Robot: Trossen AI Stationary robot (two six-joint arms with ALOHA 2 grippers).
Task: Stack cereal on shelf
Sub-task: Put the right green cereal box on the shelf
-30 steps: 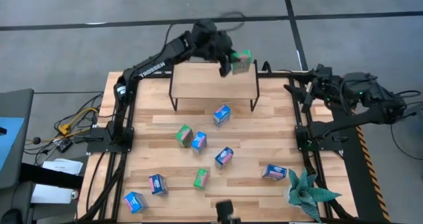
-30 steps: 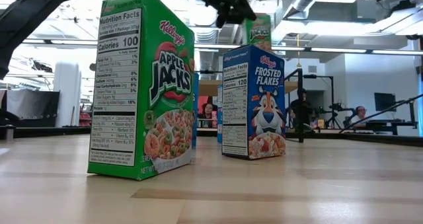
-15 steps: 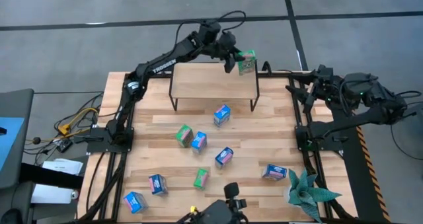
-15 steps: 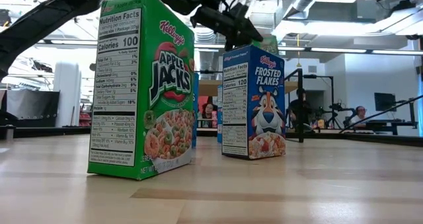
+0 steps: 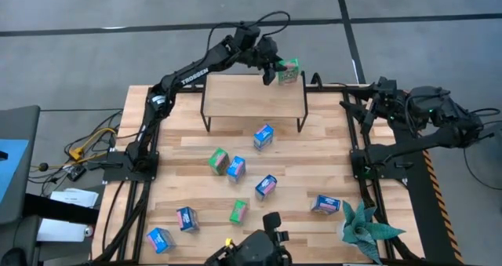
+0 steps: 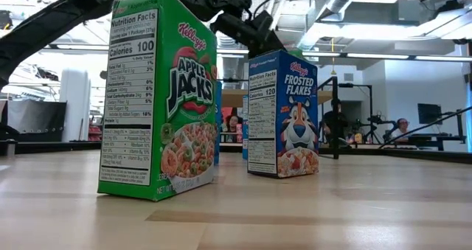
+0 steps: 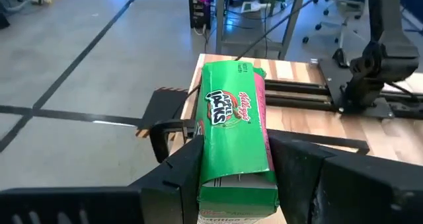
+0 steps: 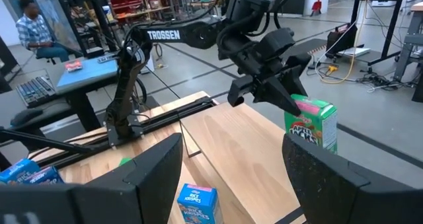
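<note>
Clamped in left pincer (image 7: 234, 159): green box (image 5: 288, 71), over far right corner of shelf (image 5: 252, 97). Below and nearer than that pincer, other boxes (image 5: 235, 167) loose on desk (image 5: 314, 156). Right pincer (image 8: 231, 159) spread wide, holding nothing, off beside shelf.

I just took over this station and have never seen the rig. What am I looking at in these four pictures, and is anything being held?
Two dark robot arms work at a wooden table. The overhead picture shows everything; another looks level across the tabletop; two come from cameras on the wrists. The left gripper is closed on a green Apple Jacks box, holding it over the far right corner of the shelf. The right gripper waits open at the table's right edge. Other small cereal boxes and a teal plant sit on the table.
</note>
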